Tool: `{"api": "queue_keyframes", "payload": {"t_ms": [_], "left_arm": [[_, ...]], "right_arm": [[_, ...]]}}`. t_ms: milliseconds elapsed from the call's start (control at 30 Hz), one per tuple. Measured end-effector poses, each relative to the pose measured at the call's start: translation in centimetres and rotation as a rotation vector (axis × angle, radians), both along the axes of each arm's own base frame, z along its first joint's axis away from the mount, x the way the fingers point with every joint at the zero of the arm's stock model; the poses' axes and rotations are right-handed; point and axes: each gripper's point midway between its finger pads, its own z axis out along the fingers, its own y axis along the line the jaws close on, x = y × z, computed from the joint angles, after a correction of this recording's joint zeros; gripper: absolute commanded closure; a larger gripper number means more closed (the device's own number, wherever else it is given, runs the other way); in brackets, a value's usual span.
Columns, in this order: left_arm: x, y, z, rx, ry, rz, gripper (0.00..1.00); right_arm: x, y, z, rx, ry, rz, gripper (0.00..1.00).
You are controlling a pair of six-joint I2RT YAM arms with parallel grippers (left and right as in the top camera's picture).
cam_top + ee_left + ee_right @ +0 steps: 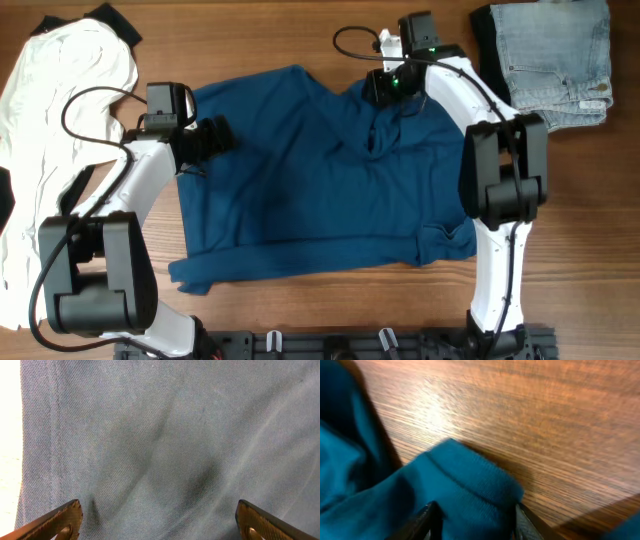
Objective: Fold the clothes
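Observation:
A large dark-blue shirt lies spread across the middle of the table, with a raised crease near its top edge. My left gripper hovers over its left hem, jaws wide open; in the left wrist view both fingertips frame flat blue fabric with nothing between them. My right gripper is at the shirt's top edge. In the right wrist view its jaws are closing around a thick fold of the shirt. A white garment lies far left, and folded pale jeans sit at the far right.
The wooden table shows bare along the back between the garments and beside the fold. A black cloth peeks from under the white garment. A dark item lies under the jeans. Both arm bases stand at the front edge.

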Motion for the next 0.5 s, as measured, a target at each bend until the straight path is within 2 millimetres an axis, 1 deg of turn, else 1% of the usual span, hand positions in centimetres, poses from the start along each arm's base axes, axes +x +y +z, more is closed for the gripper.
{"api": "queue_keyframes", "payload": {"t_ms": [67,100,233,267,300,367,400,500], "left_arm": [[0.0,0.0,0.0,0.000,0.000,0.000,0.02],[0.0,0.0,0.0,0.000,0.000,0.000,0.02],[0.0,0.0,0.0,0.000,0.000,0.000,0.02],[0.0,0.0,0.0,0.000,0.000,0.000,0.02],[0.0,0.0,0.0,0.000,0.000,0.000,0.02],[0.0,0.0,0.0,0.000,0.000,0.000,0.02],[0.0,0.0,0.0,0.000,0.000,0.000,0.02],[0.0,0.0,0.0,0.000,0.000,0.000,0.02]], "right_arm": [[0.2,0.1,0.0,0.006,-0.006,0.001,0.88],[0.3,0.1,0.0,0.006,-0.011,0.000,0.96],[1.0,0.2,0.3,0.011,-0.041,0.000,0.96],[1.7,0.2,0.7,0.008,-0.058,-0.003,0.96],[2.9,0.3,1.7,0.008,-0.096,-0.007,0.96],[5.2,0.3,4.4,0.001,-0.179,-0.016,0.96],[6.6,0.3,6.3,-0.002,-0.237,-0.022,0.96],[10.9,-0.3,13.2,-0.012,-0.453,-0.062,0.96]]}}
